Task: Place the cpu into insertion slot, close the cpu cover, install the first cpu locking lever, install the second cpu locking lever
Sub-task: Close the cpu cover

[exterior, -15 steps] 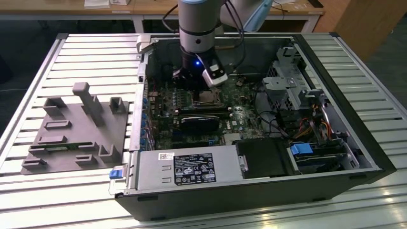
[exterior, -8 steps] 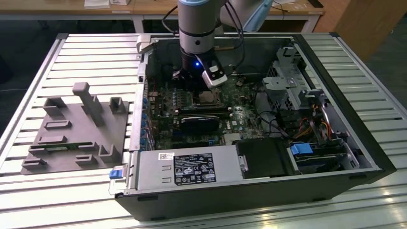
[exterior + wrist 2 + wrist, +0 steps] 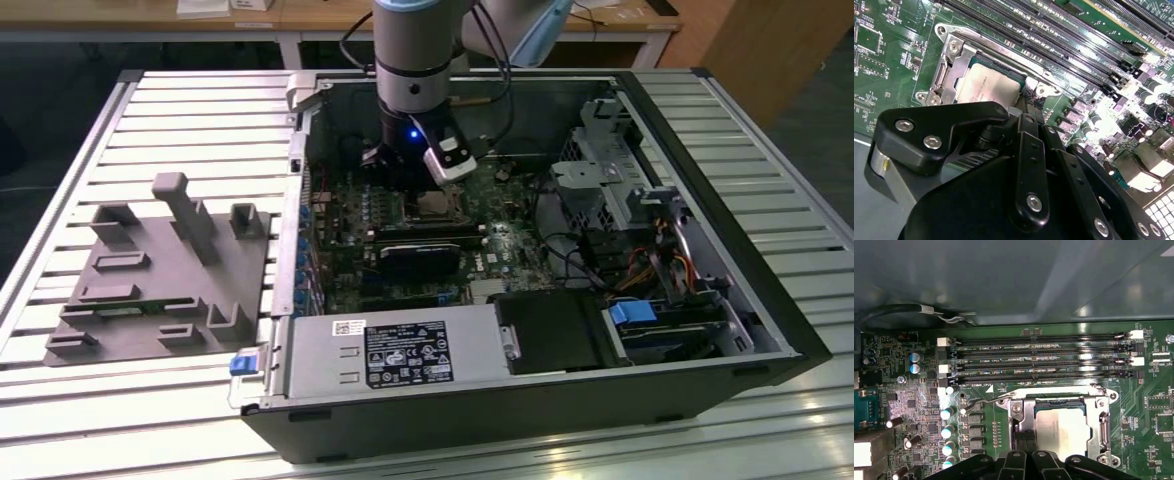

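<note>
The cpu (image 3: pixel 1061 432) lies flat in the insertion slot (image 3: pixel 1021 427), its dull metal top facing up; it also shows in the second wrist view (image 3: pixel 985 85). The silvery cpu cover (image 3: pixel 1102 426) lies down around the chip, with its window framing it. A thin wire locking lever (image 3: pixel 985 402) runs along the socket's edge beside the memory slots, its bent handle sticking out. My gripper (image 3: pixel 1026 447) hovers low over the socket's side, fingers pressed together with nothing between them. In the second wrist view its tips (image 3: pixel 1028 102) sit right by the socket's corner. The exterior view shows the gripper (image 3: pixel 404 185) just above the socket (image 3: pixel 434 207).
Long black memory slots (image 3: pixel 1039 360) run beside the socket. Upright capacitors (image 3: pixel 946 432) stand near the lever handle. The open computer case (image 3: pixel 667 130) walls in the board, with a power supply box (image 3: pixel 394 355) at the front. A grey fixture block (image 3: pixel 167 265) lies outside, on the exterior view's left.
</note>
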Motion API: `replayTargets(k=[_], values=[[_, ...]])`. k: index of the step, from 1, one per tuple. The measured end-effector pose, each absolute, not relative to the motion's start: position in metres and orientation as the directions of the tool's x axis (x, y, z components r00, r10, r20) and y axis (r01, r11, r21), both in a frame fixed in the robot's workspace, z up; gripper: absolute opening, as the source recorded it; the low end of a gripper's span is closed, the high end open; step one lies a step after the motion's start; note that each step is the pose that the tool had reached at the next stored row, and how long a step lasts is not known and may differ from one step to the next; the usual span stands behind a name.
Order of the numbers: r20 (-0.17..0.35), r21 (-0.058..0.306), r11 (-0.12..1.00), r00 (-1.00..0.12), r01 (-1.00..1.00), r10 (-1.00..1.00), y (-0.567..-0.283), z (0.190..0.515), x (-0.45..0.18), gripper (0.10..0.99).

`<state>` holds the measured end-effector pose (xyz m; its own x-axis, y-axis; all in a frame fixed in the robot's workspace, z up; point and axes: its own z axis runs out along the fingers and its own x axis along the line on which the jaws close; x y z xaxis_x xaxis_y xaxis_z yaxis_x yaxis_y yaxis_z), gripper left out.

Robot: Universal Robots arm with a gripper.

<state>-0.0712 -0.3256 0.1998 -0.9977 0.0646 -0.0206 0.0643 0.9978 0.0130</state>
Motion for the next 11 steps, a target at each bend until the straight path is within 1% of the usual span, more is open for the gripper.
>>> replayTargets(k=[11], values=[[-0.020, 0.013, 0.998, -0.998, 0.064, 0.065, -0.326, 0.220, -0.071, 0.102]])
